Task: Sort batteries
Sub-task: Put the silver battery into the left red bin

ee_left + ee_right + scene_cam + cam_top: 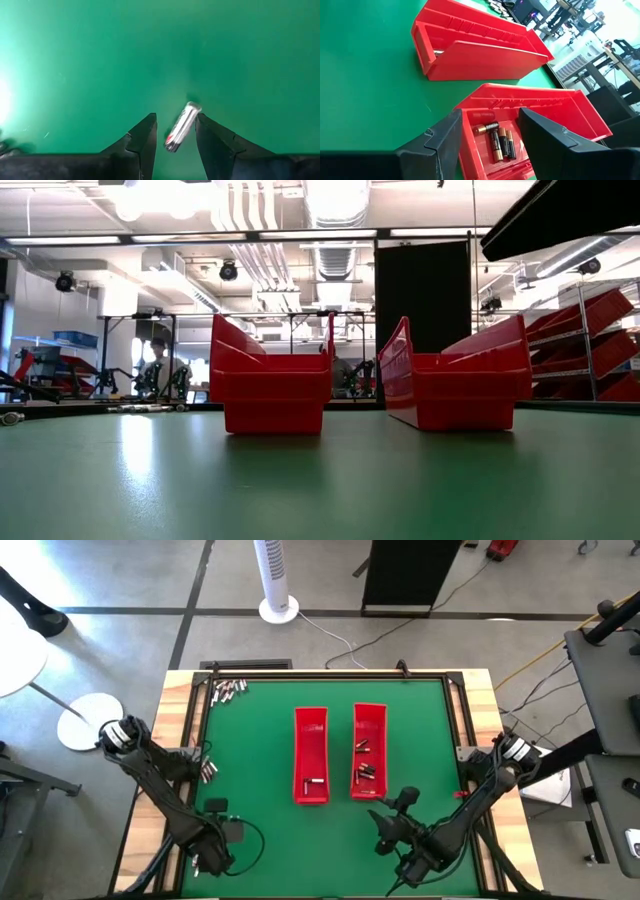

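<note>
Green matting is covering the table (260, 840) in the high view, with two red trays (311, 755) lying side by side at centre frame. Loose batteries (228, 690) are sitting in the upper left corner of the mat, a few more at the left edge, and several dark ones are lying inside the right-hand tray (370, 750). The left gripper (200, 862) is hanging at the lower left, the right gripper (392, 825) at lower centre, just below the trays; no finger detail is showing from here.

Level with the table, the low view is showing both trays (270, 395) end-on, with shelving and a distant person blurred behind; part of the right gripper is appearing at the upper right.

Looking down, the left wrist view is showing that gripper's fingers (142, 142) spread, with a silvery battery (182, 126) lying tilted on the mat between them, seemingly touching one finger; its label is too blurred to read.

Pointing forward, the right wrist view is showing spread fingers (440, 142) over the near tray's end (540, 107), where four copper-and-black batteries (497, 140) are lying; their writing is illegible.
</note>
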